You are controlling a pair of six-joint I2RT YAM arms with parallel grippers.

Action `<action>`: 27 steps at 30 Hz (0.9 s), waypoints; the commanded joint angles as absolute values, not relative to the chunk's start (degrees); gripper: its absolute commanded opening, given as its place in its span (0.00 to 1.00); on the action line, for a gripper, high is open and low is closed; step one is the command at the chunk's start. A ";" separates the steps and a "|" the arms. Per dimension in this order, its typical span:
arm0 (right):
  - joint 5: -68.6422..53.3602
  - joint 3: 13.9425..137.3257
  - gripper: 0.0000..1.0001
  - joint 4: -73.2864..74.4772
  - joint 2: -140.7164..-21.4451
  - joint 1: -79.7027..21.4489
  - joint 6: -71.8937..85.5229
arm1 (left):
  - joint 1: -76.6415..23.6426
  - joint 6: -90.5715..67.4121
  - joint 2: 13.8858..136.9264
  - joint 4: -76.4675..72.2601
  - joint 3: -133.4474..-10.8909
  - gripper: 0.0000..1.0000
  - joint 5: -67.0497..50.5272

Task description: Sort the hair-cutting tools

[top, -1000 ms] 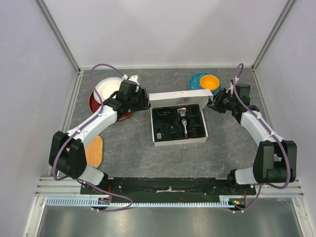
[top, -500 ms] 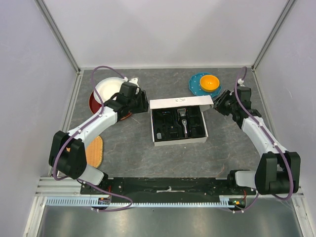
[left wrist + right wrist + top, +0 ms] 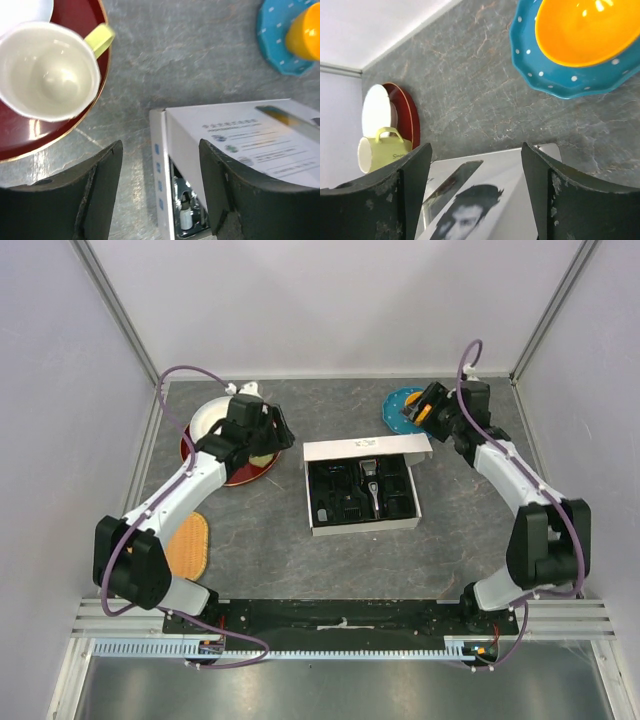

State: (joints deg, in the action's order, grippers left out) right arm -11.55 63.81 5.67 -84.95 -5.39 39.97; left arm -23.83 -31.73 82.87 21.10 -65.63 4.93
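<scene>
Clipper (image 3: 370, 485) — slim, silver-black, in moulded black tray (image 3: 322, 508)

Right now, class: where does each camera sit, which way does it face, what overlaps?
Top external: overhead behind bases, facing the table; left arm, right arm show.
Left wrist: looks down past left fingers at cup, red plate, white box.
Right wrist: looks past right fingers at orange bowl, blue plate.
Shared: both wrist views show box and cup.

Small print on white box lid (image 3: 250, 142) and lettering on yellow mug (image 3: 382, 150), both too blurred to read.
</scene>
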 commanded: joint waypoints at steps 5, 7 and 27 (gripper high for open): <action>-15.65 66.01 0.80 10.18 -90.36 -9.75 34.55 | -23.55 -31.29 85.42 15.65 -70.93 0.70 -9.57; -15.47 64.00 0.79 11.86 -89.22 -10.19 33.66 | -23.55 -31.03 85.96 15.56 -69.71 0.70 -11.94; -11.60 59.42 0.88 16.17 -91.84 -10.46 31.73 | -23.55 -36.47 97.64 8.53 -60.55 0.70 -19.24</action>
State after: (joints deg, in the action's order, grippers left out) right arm -12.69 59.79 16.53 -90.80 -10.39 32.73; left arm -23.53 -34.39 96.25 12.21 -59.59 -16.78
